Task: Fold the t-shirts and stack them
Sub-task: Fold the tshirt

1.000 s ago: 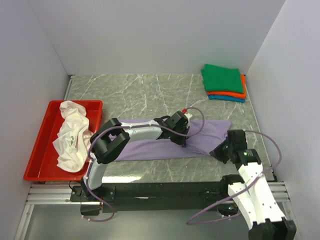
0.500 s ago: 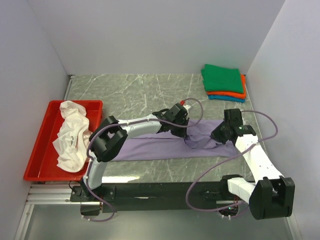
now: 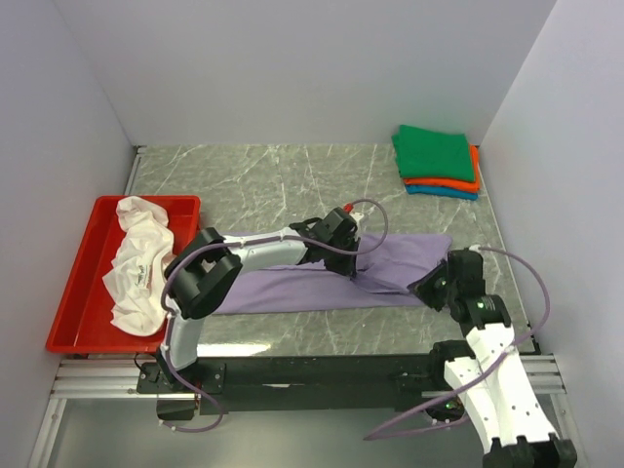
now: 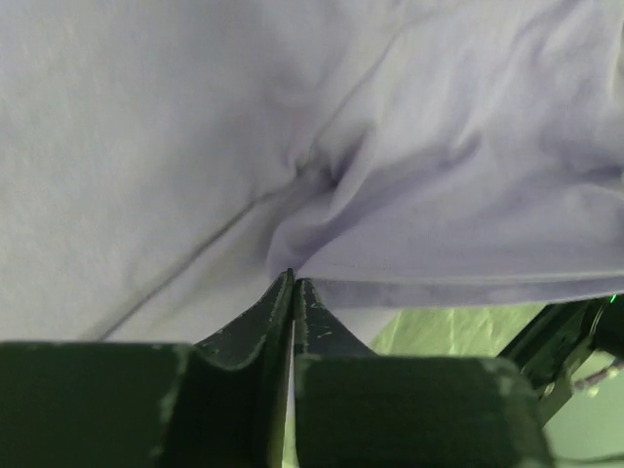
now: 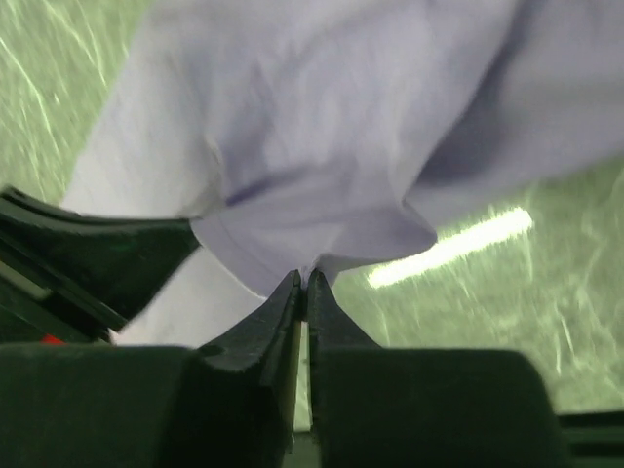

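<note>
left gripper [image 4: 293,279] clamped, right gripper [image 5: 304,279] clamped

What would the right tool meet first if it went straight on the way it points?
Likely the lavender t-shirt: the right tool is shut on its fold, more purple cloth lying straight ahead.

The lavender t-shirt [image 4: 195,117] fills the frame from 9 through 12 to 3 o'clock. At 6 o'clock the left gripper [image 4: 293,285] pinches a creased fold, jaws pressed together. The marble table [image 4: 439,336] and a dark arm part [image 4: 561,341] show toward 4 and 5 o'clock.
</note>
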